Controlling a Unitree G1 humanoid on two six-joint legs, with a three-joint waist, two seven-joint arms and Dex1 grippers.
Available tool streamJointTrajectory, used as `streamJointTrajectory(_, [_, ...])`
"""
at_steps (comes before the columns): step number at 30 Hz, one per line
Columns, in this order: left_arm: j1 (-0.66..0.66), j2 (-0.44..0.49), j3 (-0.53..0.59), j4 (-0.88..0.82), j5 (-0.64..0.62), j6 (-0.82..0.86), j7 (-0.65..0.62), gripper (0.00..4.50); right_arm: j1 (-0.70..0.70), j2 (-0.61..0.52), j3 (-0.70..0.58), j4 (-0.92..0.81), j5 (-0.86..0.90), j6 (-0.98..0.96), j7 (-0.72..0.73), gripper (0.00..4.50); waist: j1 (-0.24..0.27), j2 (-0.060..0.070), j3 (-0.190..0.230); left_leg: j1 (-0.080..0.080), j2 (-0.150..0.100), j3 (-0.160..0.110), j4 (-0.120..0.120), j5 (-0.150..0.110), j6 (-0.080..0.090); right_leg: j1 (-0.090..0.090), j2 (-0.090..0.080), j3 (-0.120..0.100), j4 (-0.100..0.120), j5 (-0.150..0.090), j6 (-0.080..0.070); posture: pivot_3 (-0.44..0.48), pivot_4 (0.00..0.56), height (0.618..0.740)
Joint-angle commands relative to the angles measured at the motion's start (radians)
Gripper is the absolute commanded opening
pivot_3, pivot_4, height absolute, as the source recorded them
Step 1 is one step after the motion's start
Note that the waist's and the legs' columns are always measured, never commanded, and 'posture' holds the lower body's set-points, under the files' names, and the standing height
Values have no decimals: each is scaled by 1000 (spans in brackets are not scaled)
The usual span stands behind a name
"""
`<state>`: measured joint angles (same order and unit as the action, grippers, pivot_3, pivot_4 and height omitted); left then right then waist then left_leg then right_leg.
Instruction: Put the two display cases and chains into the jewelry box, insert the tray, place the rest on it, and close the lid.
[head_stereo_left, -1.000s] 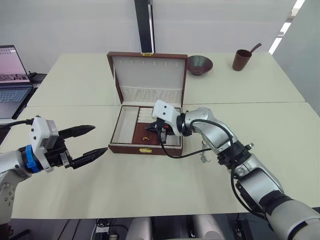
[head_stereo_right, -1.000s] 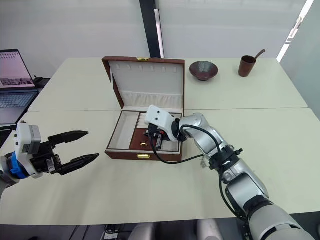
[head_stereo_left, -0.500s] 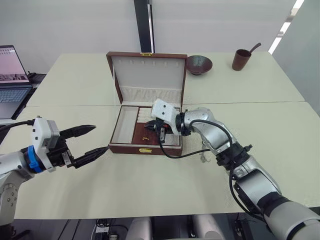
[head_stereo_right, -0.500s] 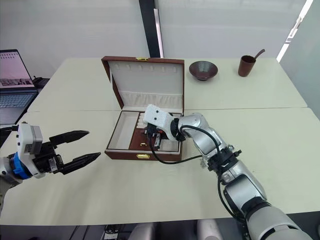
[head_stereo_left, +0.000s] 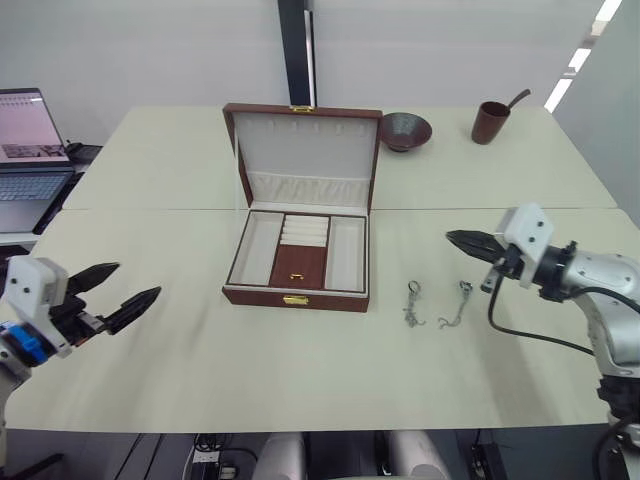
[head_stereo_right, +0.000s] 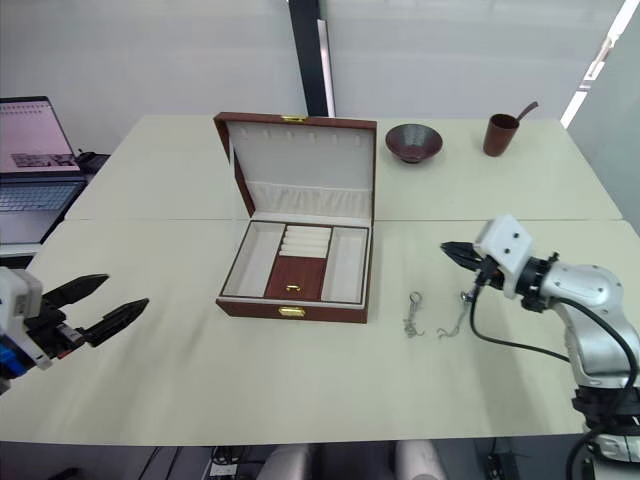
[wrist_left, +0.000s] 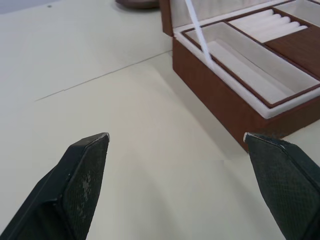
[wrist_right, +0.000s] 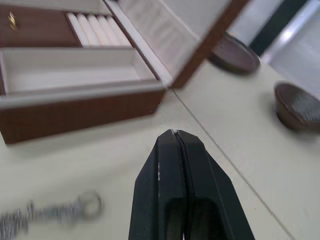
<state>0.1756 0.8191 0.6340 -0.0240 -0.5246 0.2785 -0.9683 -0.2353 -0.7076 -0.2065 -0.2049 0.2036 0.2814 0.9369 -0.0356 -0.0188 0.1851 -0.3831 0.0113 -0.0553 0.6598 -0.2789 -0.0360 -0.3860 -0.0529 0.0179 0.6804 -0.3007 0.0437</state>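
Hovering clenched and empty, the right pincer (head_stereo_right: 452, 250) pointed toward nine o'clock, apparently poised to collect the two chains (head_stereo_right: 428, 315) lying on the tabletop (head_stereo_right: 300, 370) at its seven o'clock. The left pincer (head_stereo_right: 112, 303), released and wide, waited well apart at the jewelry box's (head_stereo_right: 295, 265) eight o'clock. The tray (head_stereo_right: 297, 262) sat seated inside, with the lid (head_stereo_right: 304, 163) upright, likely leaving the chains to go on it.

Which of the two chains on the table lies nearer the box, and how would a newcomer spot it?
Find the open jewelry box in the middle of the table. Two chains lie to its right, between it and the right gripper. The nearer chain lies almost straight, ring end away from the robot; the other chain is kinked and sits closer to the gripper.
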Motion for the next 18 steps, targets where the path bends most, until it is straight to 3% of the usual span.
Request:
streamJointTrajectory(1, [44,-21,41,25,6,-45,-8,4500,112,-39,-146,101,-2,-112,-33,11,2,0,0,0,0,0,0,0,0,1,0,0,0,0,0,0,150,733])
streamJointTrajectory(4, [88,-39,36,43,21,-82,-15,4500,215,-48,-195,156,-1,-180,-40,11,5,0,0,0,-1,2,0,0,0,1,0,0,0,0,0,0,150,733])
streamJointTrajectory(13, [172,-82,54,67,28,-128,3,4500,431,-48,-234,112,43,-211,-29,2495,5,0,0,1,0,2,0,0,0,2,0,1,-1,0,0,0,150,733])
streamJointTrajectory(18, [152,-83,51,53,8,-102,24,4500,451,-52,-225,63,48,-170,-49,4037,5,0,0,2,-1,2,1,0,0,3,0,0,-1,0,0,0,150,733])
